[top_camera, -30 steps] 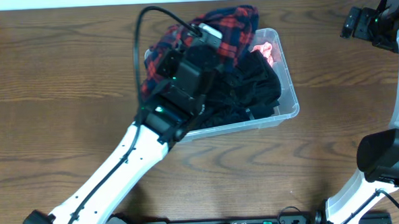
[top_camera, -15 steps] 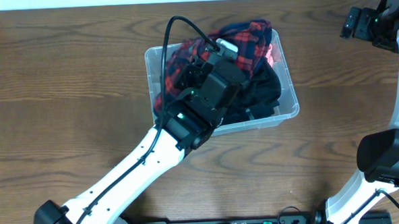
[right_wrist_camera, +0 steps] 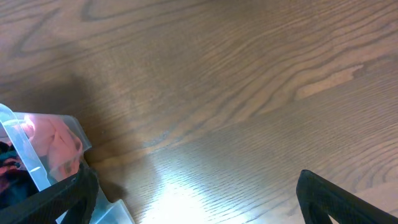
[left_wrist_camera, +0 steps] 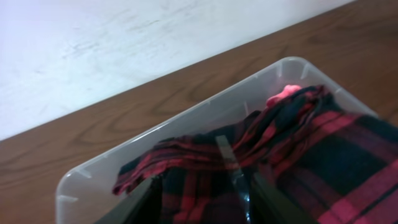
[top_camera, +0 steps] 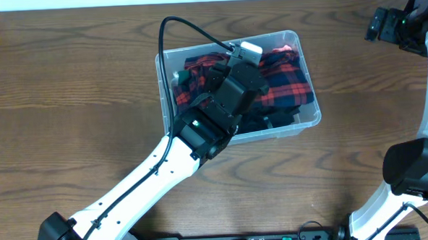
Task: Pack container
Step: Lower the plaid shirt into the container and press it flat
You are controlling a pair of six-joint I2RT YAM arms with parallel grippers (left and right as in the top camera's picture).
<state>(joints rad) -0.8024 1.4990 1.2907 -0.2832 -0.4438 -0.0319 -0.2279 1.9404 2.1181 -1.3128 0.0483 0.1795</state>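
Observation:
The container [top_camera: 298, 37] is a clear plastic bin at the table's middle back. A red and black plaid shirt [top_camera: 288, 82] lies spread inside it over black clothing [top_camera: 273, 122]. My left gripper [top_camera: 216, 73] is up over the bin above the shirt. In the left wrist view its fingers [left_wrist_camera: 205, 200] stand apart with plaid cloth [left_wrist_camera: 336, 155] between and around them, and the bin wall [left_wrist_camera: 186, 124] lies behind. A pink item [left_wrist_camera: 283, 94] shows in the far corner. My right gripper [top_camera: 385, 24] is open and empty at the far right back, well away from the bin.
The right wrist view shows bare wood under the open fingers [right_wrist_camera: 199, 206], with the bin's corner [right_wrist_camera: 25, 149] and the pink item [right_wrist_camera: 55, 140] at the left. A black cable [top_camera: 168, 28] loops off the left arm. A white wall runs along the table's back edge.
My left gripper carried the plaid shirt from the bin's left rear rim to the right and down. The shirt now lies flat in the bin, covering the black clothing. The right arm has not moved.

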